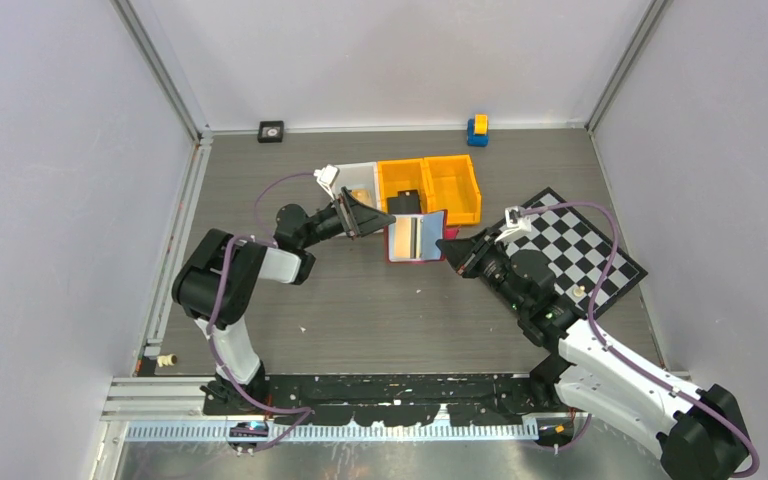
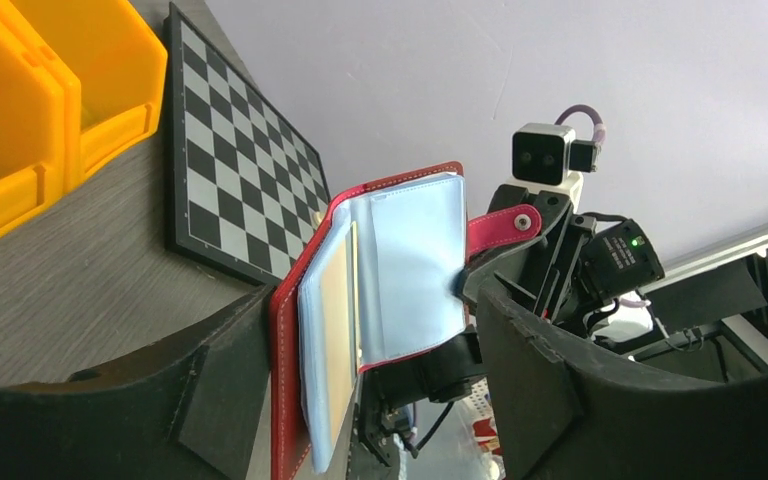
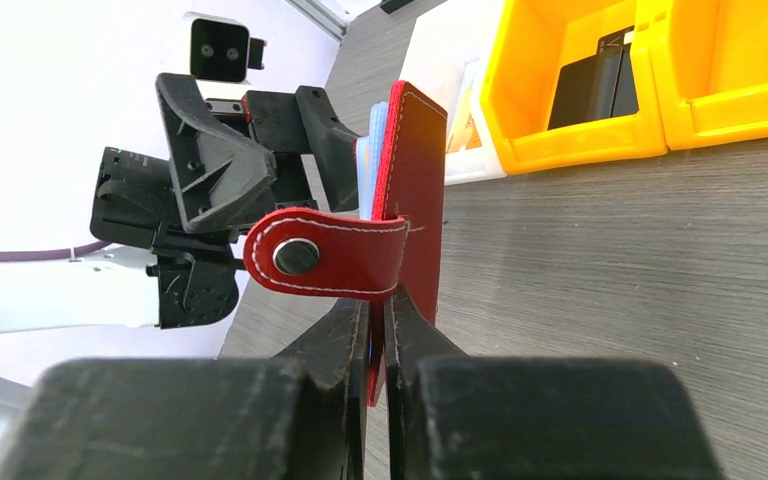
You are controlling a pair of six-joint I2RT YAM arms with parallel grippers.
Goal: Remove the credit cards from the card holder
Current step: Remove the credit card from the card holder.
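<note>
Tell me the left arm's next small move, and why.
Probably ease the open left gripper onto the tan credit card showing in a sleeve of the card holder, then pinch it; the right gripper clamps that holder open and upright.

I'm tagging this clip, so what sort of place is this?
Likely a robotics lab test cell: a grey table walled by plain panels in an aluminium frame, two robot arms bolted at its edge, and props like yellow bins and a chequered board.
</note>
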